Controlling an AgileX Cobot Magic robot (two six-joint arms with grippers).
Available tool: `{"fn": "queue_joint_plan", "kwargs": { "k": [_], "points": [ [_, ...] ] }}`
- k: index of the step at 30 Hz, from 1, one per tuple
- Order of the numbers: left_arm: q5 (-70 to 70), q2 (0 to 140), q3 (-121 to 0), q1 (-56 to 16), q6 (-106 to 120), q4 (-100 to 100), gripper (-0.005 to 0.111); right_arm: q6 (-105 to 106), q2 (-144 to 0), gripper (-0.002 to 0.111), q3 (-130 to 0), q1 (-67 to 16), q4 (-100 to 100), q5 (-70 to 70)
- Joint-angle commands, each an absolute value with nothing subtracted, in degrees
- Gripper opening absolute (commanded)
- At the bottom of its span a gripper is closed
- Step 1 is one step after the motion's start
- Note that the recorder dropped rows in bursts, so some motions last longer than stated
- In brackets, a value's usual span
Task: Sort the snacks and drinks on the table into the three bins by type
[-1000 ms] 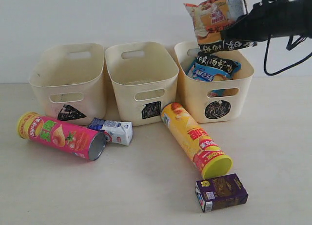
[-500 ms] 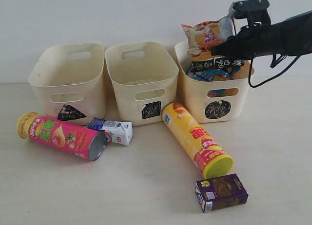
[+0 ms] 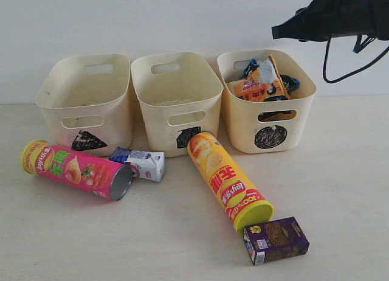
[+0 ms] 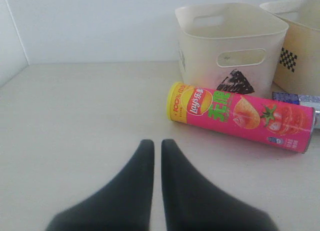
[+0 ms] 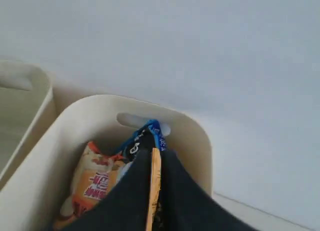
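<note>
Lettering reading Lay's is showing on the pink chip tube (image 4: 240,113) lying on the pale beige worktop (image 4: 75,121). Left pincer (image 4: 157,143) and right pincer (image 3: 276,31) are both clenched and empty, the right hovering above the circle-marked cream plastic bin (image 3: 243,123).

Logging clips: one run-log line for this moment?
right gripper: shut above circle bin; orange-white bag, blue bag: in it; left gripper: shut; unsorted: pink tube, yellow-red tube, blue-white carton, purple carton
</note>
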State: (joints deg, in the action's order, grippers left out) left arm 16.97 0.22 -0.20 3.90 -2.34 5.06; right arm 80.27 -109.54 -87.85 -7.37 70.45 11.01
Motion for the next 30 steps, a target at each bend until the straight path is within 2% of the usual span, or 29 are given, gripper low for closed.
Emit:
{"fn": "queue_joint_plan", "kwargs": {
  "k": [1, 7, 14, 23, 30],
  "points": [
    [16.76, 0.00, 0.00, 3.94, -2.14, 5.15, 0.004, 79.89, -107.16, 0.000, -88.12, -7.29, 61.19, 22.73],
    [16.76, 0.00, 0.00, 3.94, -2.14, 5.15, 0.004, 77.16, -104.43, 0.000, -88.12, -7.29, 45.36, 36.40],
    [16.76, 0.00, 0.00, 3.94, -2.14, 5.15, 0.004, 47.22, -101.10, 0.000, -88.80, -5.66, 18.02, 47.33],
    [16.76, 0.00, 0.00, 3.94, -2.14, 5.15, 0.004, 23.01, -100.00, 0.000, -90.37, 4.65, 17.37, 61.35],
    [16.76, 0.00, 0.00, 3.94, -2.14, 5.15, 0.004, 19.98, -94.56, 0.000, -85.67, 10.34, 16.59, 63.58]
  ]
}}
